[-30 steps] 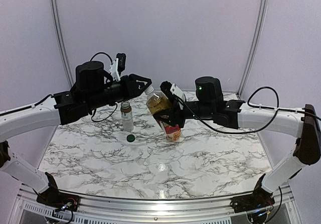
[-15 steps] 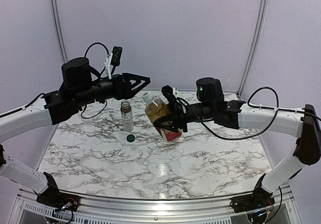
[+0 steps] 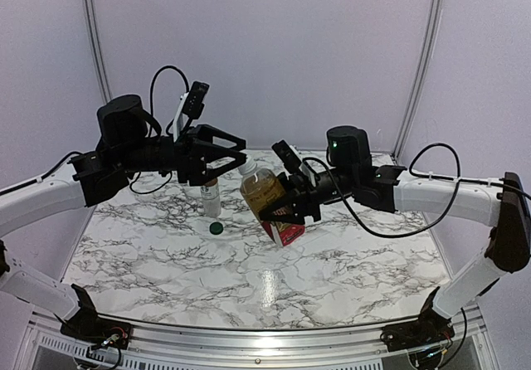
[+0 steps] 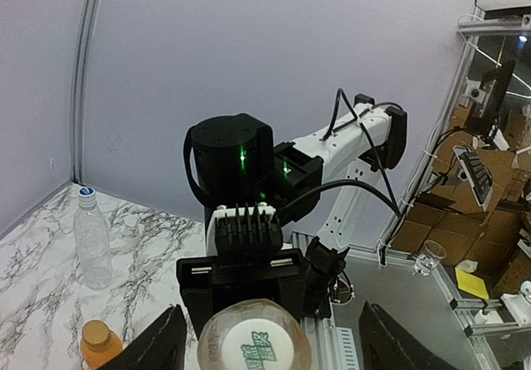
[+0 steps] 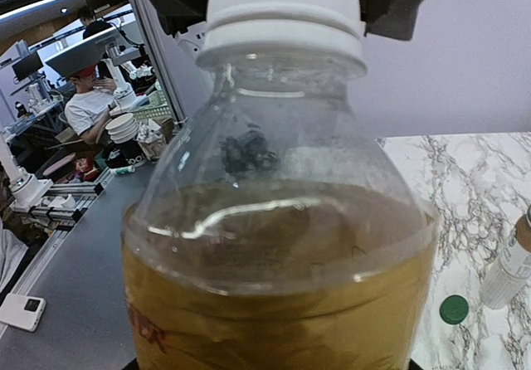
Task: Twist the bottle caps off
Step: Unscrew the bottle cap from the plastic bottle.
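1. Our left tool [image 3: 240, 153] is spread wide. The white cap [image 4: 253, 337] sits right between its fingers [image 4: 159, 347], end-on to the tool and not pinched.
2. Our right tool [image 3: 284, 212] is clamped on the tea bottle [image 3: 262, 186]. The bottle is tilted, neck aimed at the left tool.
3. We can't tell if the bottle's base touches the surface [image 3: 166, 254].
4. Under the left tool stands the short bottle [image 3: 210, 192], with the dark green cap [image 3: 216, 228] lying just in front.

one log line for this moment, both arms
right claw: shut on tea bottle, tilted | left claw: open at white cap, no grip | green cap: loose on table
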You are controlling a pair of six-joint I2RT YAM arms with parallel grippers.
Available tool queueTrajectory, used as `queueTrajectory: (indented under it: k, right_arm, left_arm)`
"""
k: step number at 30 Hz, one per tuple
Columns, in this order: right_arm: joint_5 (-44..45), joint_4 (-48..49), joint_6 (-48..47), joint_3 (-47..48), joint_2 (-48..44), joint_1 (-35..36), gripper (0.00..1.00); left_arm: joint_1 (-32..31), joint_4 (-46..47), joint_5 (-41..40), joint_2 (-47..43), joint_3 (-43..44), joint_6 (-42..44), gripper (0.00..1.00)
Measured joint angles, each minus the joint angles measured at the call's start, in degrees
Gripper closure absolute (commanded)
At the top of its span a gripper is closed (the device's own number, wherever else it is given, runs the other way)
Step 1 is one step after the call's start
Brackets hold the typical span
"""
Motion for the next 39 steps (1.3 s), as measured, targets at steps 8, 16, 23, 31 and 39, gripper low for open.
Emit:
queueTrajectory:
  k: [8,16,23,31,39]
  right_arm:
    - [-4.6,3.0,2.9,0.0,0.0,0.0,0.54]
    - [-5.4,4.2,4.1,0.0,0.1,0.0,0.55]
    - [-5.4,4.5,4.3,0.0,0.8,0.0,0.55]
    - [-5.0,4.4,4.5,0.0,0.8,-0.1,0.55]
    - [4.1,1.4,2.5,1.8,0.8,-0.6,0.55]
  left_arm:
    - [0.1,1.0,5.5,3.3,1.4,0.8,0.40]
    - [0.1,2.5,7.6,4.5,1.9,-0.1,0.54]
    - [0.1,3.2,8.0,4.9,2.0,-1.0,0.68]
    - [0.3,3.4,7.7,5.3,2.3,-1.1,0.82]
    - [0.5,3.4,-2.2,5.0,1.8,-4.9,0.85]
